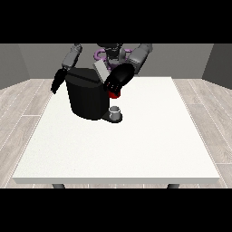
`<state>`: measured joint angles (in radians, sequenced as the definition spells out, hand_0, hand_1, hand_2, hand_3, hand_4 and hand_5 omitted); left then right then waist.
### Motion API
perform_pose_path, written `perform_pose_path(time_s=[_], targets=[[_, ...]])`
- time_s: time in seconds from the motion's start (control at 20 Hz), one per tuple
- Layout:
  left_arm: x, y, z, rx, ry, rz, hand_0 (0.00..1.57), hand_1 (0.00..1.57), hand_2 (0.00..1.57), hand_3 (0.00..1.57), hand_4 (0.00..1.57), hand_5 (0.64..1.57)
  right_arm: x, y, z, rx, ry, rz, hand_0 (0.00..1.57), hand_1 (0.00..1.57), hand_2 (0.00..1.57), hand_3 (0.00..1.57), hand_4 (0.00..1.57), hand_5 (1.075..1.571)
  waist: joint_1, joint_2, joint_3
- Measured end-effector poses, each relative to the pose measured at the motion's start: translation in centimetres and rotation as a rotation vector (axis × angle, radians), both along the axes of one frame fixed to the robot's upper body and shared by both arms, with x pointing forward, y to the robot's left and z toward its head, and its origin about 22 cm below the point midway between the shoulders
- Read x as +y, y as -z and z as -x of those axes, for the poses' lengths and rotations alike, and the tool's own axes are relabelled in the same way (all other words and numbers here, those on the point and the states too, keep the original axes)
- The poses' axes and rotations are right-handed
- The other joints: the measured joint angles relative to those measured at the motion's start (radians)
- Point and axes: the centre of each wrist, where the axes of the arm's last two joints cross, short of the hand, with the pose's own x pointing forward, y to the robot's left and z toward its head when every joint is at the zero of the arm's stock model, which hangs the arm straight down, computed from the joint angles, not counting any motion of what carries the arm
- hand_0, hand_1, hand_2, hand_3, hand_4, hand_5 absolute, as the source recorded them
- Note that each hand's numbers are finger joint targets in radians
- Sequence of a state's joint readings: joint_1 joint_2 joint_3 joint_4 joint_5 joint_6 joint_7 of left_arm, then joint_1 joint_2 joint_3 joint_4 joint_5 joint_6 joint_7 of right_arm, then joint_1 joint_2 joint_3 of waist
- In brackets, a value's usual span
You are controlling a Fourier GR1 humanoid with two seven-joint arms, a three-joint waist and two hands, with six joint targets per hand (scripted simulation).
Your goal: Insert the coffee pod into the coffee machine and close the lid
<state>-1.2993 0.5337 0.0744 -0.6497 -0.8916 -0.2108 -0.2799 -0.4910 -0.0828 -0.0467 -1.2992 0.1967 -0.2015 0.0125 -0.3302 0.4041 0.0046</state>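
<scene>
White table (149, 149), grey walls: my hand at the view's right (117, 81) hovers at the machine (86, 97) top, grip unreadable; lid (101, 71) raised. Grey thing (115, 110) sits below. Closing comes next, I judge.

The black coffee machine (86, 97) stands at the desk's (136, 149) far left part and blocks passage there. A grey thing (116, 112) sits on its base, just in front. The robot hand at the view's right (118, 79) crowds the machine's top, above a red thing at the machine (115, 94). The near half and right side of the desk lie open.
</scene>
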Motion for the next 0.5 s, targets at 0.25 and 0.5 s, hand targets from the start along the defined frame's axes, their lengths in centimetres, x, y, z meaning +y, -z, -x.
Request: perform_pose_path(time_s=[0.25,0.5], targets=[[-0.1,-0.5,0.0,-0.002,-0.011,-0.017,0.00,0.00,0.56,0.46,0.00,1.571,-0.1,-0.3,-0.4,0.003,0.002,-0.006,0.00,0.00,0.00,0.00,0.21,1.571,0.002,0.000,-0.0006],[-0.1,0.2,-0.1,-0.001,-0.002,-0.026,0.00,0.00,0.36,0.25,0.00,1.571,-0.3,0.3,-0.1,0.023,0.029,0.007,0.00,0.00,0.00,0.00,0.12,1.571,0.015,-0.019,-0.0001]])
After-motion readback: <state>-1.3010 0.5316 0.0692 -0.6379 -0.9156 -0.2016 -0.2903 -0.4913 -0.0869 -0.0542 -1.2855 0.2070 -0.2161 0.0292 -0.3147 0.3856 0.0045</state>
